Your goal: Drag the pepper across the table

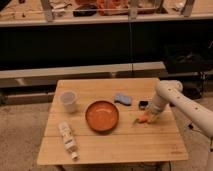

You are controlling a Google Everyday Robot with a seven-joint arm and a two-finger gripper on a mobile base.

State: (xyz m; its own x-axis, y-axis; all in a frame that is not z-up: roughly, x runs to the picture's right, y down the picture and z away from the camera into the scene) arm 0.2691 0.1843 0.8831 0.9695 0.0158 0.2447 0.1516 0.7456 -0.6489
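The small orange pepper (144, 119) lies on the light wooden table (115, 145), right of the big orange bowl (102, 115), its thin stem pointing left. My gripper (148, 116) comes in from the right on a white arm and sits right at the pepper, touching or covering its right end. The pepper is partly hidden by the gripper.
A clear plastic cup (68, 101) stands at the left. A plastic bottle (68, 140) lies on its side at the front left. A blue sponge (122, 99) and a small dark object (143, 104) lie behind the pepper. Shelving stands behind the table.
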